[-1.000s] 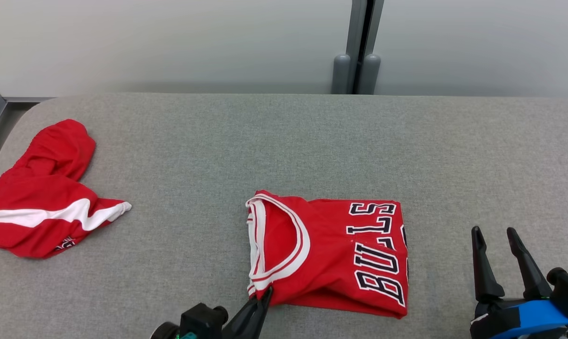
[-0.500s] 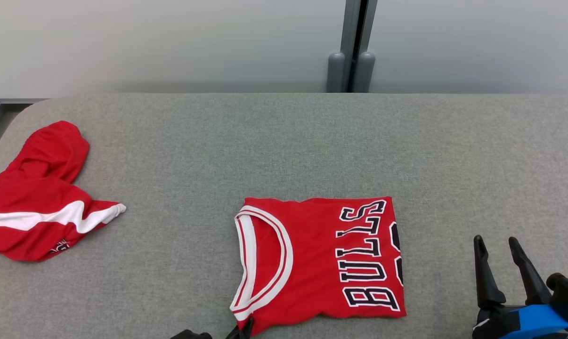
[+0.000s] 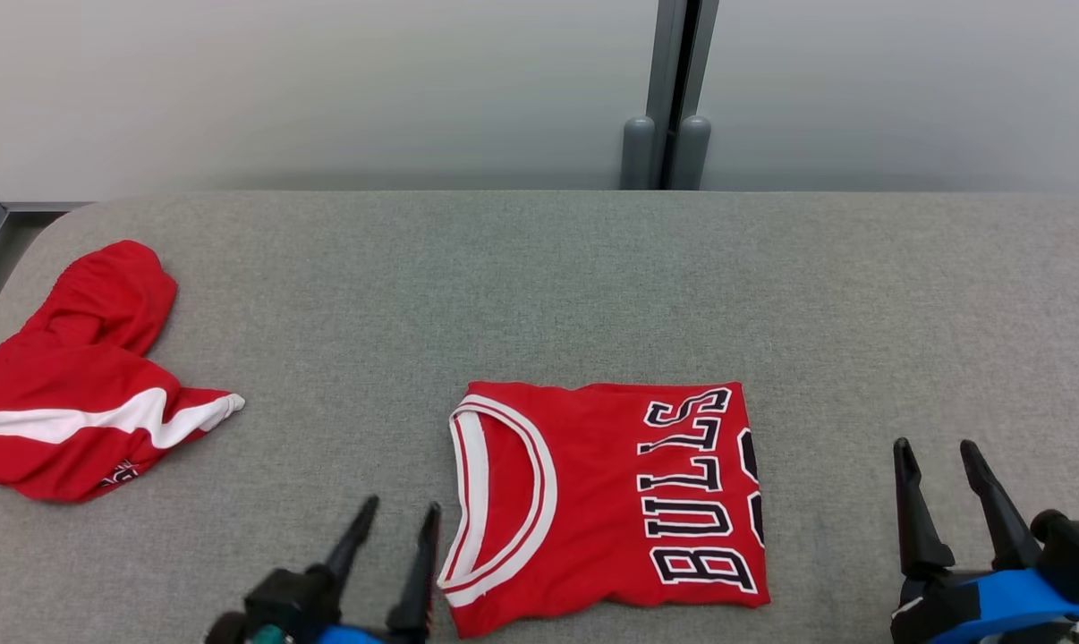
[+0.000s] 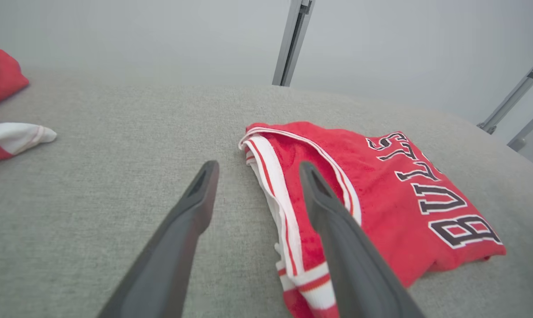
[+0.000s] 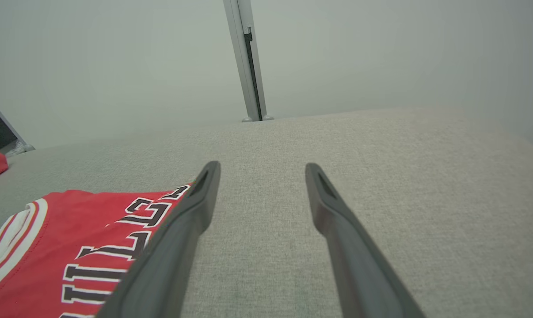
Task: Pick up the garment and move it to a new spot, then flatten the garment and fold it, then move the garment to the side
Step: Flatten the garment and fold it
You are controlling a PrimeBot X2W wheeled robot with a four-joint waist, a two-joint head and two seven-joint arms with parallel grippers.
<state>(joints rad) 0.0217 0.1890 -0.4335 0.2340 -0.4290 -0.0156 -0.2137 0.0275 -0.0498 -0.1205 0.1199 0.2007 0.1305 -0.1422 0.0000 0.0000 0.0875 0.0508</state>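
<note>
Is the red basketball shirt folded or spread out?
Folded: the red basketball jersey lies as a compact rectangle, with layered edges stacked along its neckline side.

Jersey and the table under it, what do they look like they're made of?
Jersey: probably a synthetic mesh knit, matte; the left wrist view shows a fine pitted texture. Table: covered in grey woven or felt-like fabric, matte, with a speckled weave.

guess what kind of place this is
Probably a robot test room or lab rather than a home: a broad grey fabric-covered table, a bare pale wall with a metal post behind it, and a folded jersey and a second red garment laid out.
</note>
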